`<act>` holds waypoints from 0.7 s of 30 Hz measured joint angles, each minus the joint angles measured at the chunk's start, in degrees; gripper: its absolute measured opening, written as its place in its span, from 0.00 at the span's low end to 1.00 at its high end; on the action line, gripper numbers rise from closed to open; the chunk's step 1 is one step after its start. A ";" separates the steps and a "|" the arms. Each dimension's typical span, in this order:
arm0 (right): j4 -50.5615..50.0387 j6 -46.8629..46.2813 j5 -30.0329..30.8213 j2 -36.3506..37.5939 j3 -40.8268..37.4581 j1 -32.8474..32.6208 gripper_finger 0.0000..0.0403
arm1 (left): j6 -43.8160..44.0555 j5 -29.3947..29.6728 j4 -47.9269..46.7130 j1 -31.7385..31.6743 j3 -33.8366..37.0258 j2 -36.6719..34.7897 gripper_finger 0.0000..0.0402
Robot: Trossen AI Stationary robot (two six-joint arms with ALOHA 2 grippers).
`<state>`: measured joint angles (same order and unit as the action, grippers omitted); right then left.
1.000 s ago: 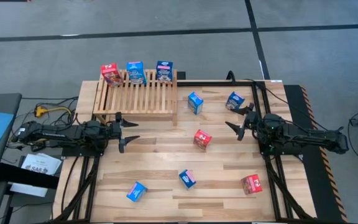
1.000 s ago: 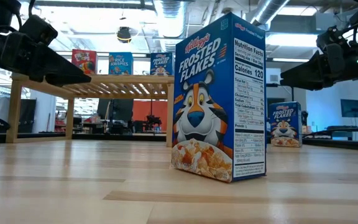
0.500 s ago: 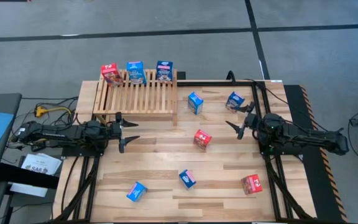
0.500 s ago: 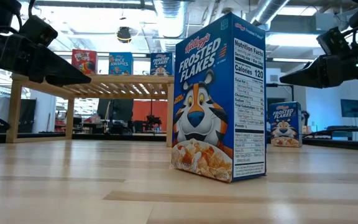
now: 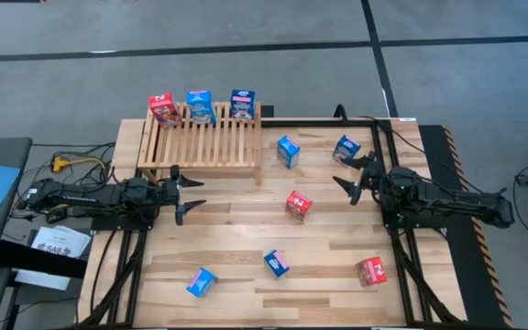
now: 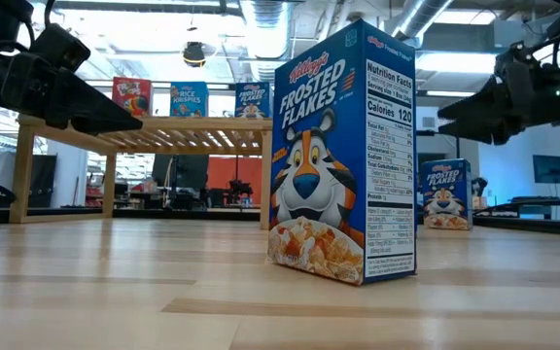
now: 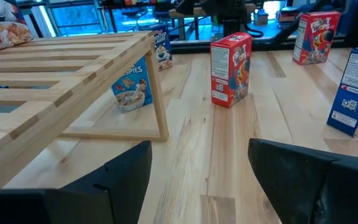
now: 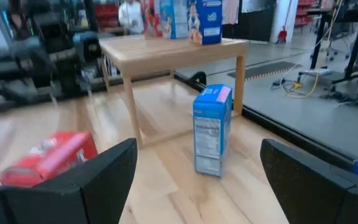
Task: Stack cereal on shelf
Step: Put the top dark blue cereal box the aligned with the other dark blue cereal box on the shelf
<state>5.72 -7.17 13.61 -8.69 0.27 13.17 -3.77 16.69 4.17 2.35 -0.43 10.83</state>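
Observation:
The slatted wooden shelf [image 5: 200, 139] stands at the table's far left. Three cereal boxes stand upright along its far edge: one red [image 5: 163, 109] and two blue [image 5: 199, 106] [image 5: 242, 104]. Loose boxes rest on the planks: blue ones [image 5: 288, 151] [image 5: 346, 148] [image 5: 276, 263] [image 5: 202, 281] and red ones [image 5: 299, 205] [image 5: 371, 271]. My left gripper [image 5: 183, 192] hangs open just in front of the shelf's near edge, pointing right. My right gripper [image 5: 354, 179] hangs open at the right, pointing left, near the far-right blue box. Both are clear of every box.
In the low view a blue Frosted Flakes box [image 6: 343, 156] stands close to the camera. The left wrist view shows the shelf's corner leg [image 7: 157, 93] ahead of my left fingers. A black frame [image 5: 401, 229] runs along the table's right side. A red box is on the planks between the arms.
My right gripper has rolled a little about the line it points along and stayed in place, still open. My left gripper and all the boxes have kept still.

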 joint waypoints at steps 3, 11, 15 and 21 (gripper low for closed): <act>3.23 -3.26 0.02 0.04 0.86 0.05 0.90 | 0.63 0.00 0.10 0.00 0.00 -0.02 0.64; 6.09 4.67 0.02 -1.03 12.50 2.68 0.90 | -0.87 0.02 -0.15 0.00 0.00 0.00 0.64; -0.82 8.18 0.02 -5.08 22.78 4.66 0.90 | -0.72 0.01 -0.14 0.00 0.00 0.00 0.64; -18.11 9.36 3.17 -16.28 38.72 8.50 0.90 | -0.87 0.02 -0.12 -0.02 0.00 0.00 0.64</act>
<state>-12.39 2.20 16.77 -24.97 38.99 21.67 -4.64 16.71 4.05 2.33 -0.43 10.83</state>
